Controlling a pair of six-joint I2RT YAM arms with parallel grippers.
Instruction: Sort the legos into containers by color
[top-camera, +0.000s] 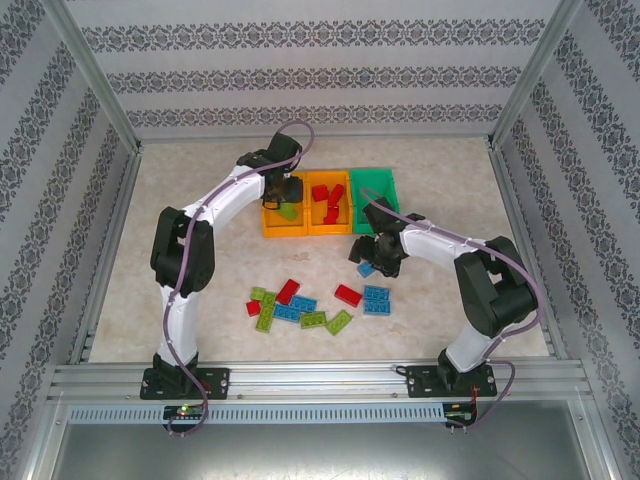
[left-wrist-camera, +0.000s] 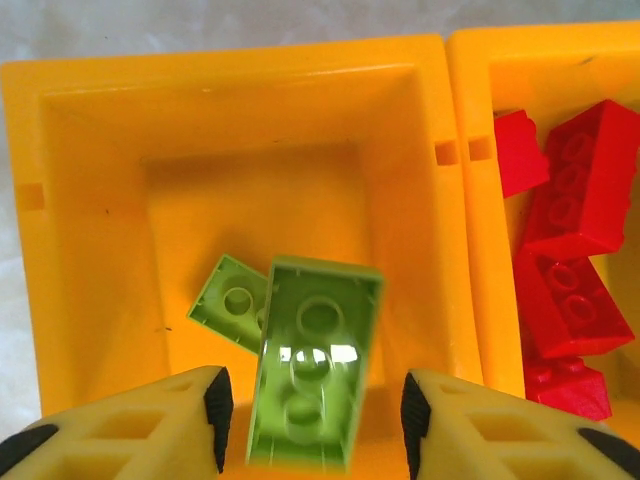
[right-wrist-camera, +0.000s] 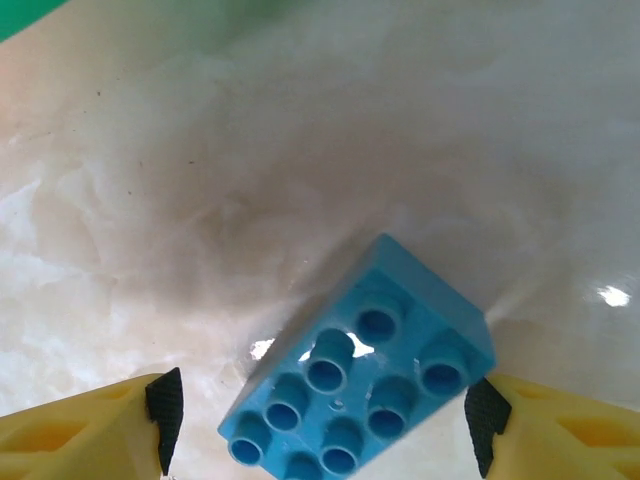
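Left wrist view puts our left gripper (left-wrist-camera: 315, 420) spread wide above the left orange bin (left-wrist-camera: 90, 200). A light green lego (left-wrist-camera: 315, 350) sits loose between the jaws with a gap on either side, and a second green lego (left-wrist-camera: 225, 298) lies on the bin floor. We judge the drop done, so the clean exit is straight up before swinging near, keeping off the wall shared with the middle orange bin (left-wrist-camera: 478, 250) and its red legos (left-wrist-camera: 570, 230). Our right gripper (right-wrist-camera: 325, 425) is likewise unclenched and holds nothing, its jaws straddling a blue lego (right-wrist-camera: 365, 375) that lies flat on the table (right-wrist-camera: 300, 150), askew to them. We would square the wrist to the brick's long sides, settle, then close. From the top view, the green bin (top-camera: 380, 185), likely blue's home, stands just far of it, with bare table around and the unsorted pile (top-camera: 310, 305) near and left, well apart.
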